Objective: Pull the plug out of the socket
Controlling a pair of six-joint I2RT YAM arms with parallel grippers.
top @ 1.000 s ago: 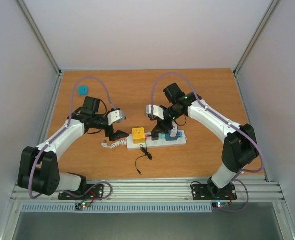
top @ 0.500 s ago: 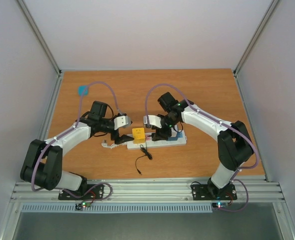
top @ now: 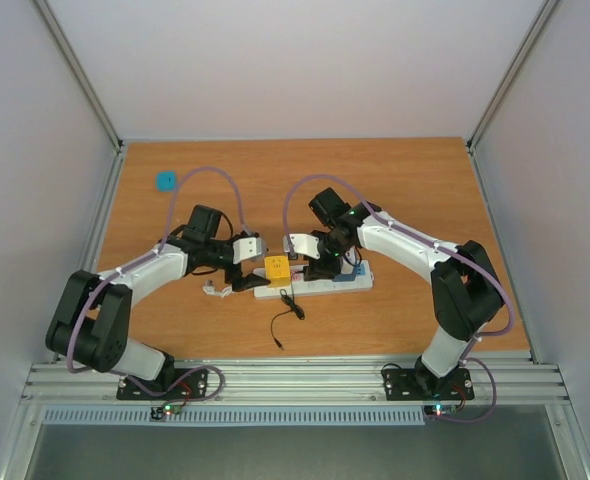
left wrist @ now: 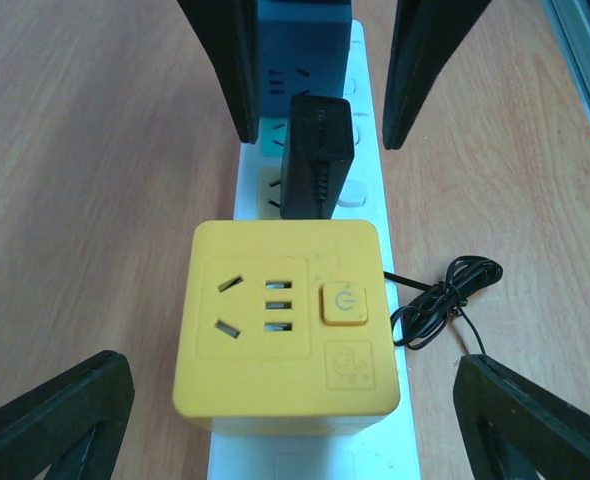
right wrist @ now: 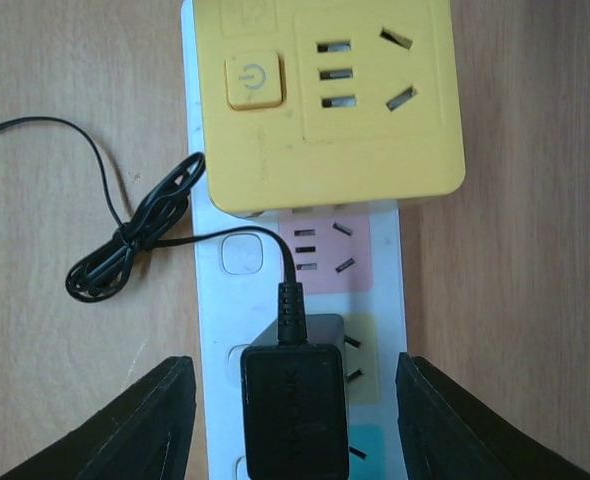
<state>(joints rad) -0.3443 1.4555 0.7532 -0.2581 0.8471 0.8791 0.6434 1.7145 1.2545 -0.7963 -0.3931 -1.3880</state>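
The white power strip (top: 363, 272) lies at the table's middle. A yellow cube adapter (top: 277, 268) sits on its left end, and a black plug (top: 297, 276) with a thin black cord (top: 287, 310) stands in an outlet beside it. My left gripper (top: 249, 280) is open at the strip's left end, its fingers either side of the yellow cube (left wrist: 287, 330). My right gripper (top: 318, 268) is open over the strip, its fingers (right wrist: 140, 430) straddling the black plug (right wrist: 295, 410) without touching it. The plug (left wrist: 317, 155) also shows in the left wrist view.
A small blue object (top: 165, 181) lies at the far left of the table. The strip's own white cord (top: 215, 290) is bunched at its left end. The thin black cord's coil (right wrist: 125, 245) lies on the near side of the strip. Enclosure walls stand on three sides.
Both arms have closed in on the strip. The left gripper moved right to the yellow cube's end. The right gripper moved down over the black plug.
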